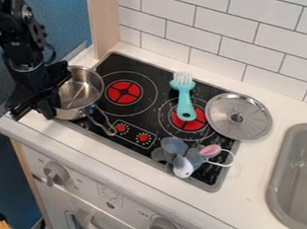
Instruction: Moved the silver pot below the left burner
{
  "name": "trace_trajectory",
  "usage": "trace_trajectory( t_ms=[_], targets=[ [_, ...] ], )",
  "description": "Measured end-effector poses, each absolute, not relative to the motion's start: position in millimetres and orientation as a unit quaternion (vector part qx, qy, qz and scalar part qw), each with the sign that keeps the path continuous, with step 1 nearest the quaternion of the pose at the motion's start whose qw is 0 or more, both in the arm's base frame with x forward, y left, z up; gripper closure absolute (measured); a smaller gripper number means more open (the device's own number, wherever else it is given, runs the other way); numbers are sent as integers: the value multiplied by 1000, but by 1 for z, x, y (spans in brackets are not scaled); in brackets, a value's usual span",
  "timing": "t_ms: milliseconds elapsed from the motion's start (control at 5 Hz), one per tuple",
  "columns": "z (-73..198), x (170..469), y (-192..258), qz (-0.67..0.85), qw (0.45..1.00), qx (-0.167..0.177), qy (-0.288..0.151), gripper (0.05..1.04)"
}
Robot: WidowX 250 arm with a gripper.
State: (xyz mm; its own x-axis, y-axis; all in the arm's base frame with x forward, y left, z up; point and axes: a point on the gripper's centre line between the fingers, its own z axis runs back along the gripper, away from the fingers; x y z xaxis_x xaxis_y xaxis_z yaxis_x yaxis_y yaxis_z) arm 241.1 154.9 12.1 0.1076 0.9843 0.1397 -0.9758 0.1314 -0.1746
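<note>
Hanging at the frame's left, the black gripper (50,93), spread or closed I can't tell, meets the shiny, round-walled silver pot (80,92), which sits left of the flat red left burner (124,92), so the move below it looks largely undone.

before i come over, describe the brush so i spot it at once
On the white counter is a black stovetop. The brush lies there with its handle end over the red burner nearer the metal lid. Unlike that lid and the grey plush mouse, it is turquoise with white bristles.
</note>
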Motion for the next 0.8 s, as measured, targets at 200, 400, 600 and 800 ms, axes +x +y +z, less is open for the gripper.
trace_trajectory(
  t_ms=[200,400,600,800],
  targets=[
    [12,239,149,642,761,-29,-93,794],
    [12,241,146,632,769,-39,-92,533],
    [12,240,143,625,775,-44,-86,207],
    [19,242,144,628,771,-46,-95,72]
  ],
)
